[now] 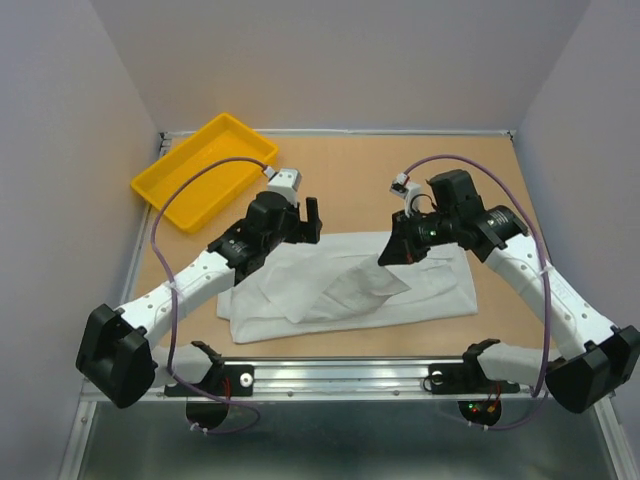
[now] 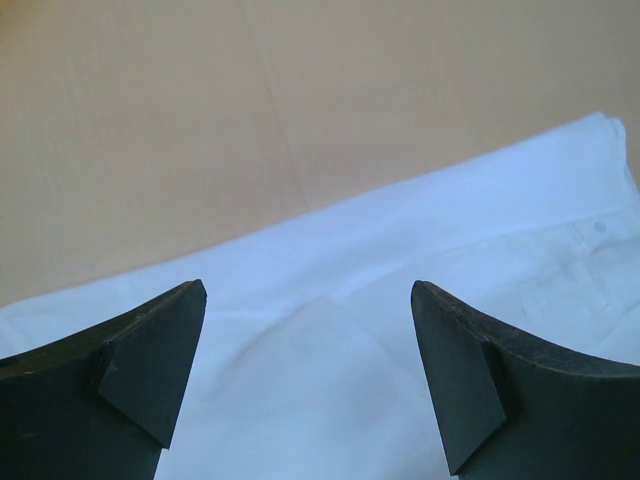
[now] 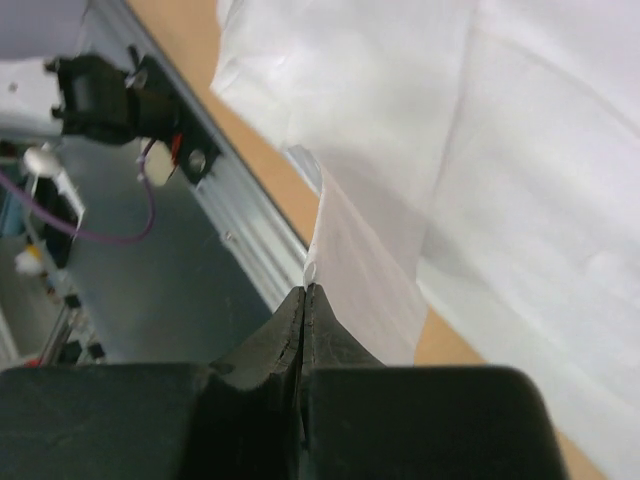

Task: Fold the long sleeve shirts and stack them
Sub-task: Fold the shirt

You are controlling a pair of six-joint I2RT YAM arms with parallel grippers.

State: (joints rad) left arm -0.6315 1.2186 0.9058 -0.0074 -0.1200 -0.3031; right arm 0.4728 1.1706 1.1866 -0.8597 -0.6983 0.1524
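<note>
A white long sleeve shirt (image 1: 340, 285) lies partly folded across the middle of the table. My right gripper (image 1: 388, 256) is shut on a thin edge of the shirt (image 3: 345, 240) and holds that part lifted above the rest. My left gripper (image 1: 305, 222) is open and empty, hovering over the shirt's far left edge; the cloth (image 2: 320, 370) shows between its spread fingers (image 2: 150, 370).
A yellow plastic tray (image 1: 205, 170) sits at the far left corner of the table. A metal rail (image 1: 350, 375) runs along the near table edge, also in the right wrist view (image 3: 250, 230). Grey walls enclose the table on three sides.
</note>
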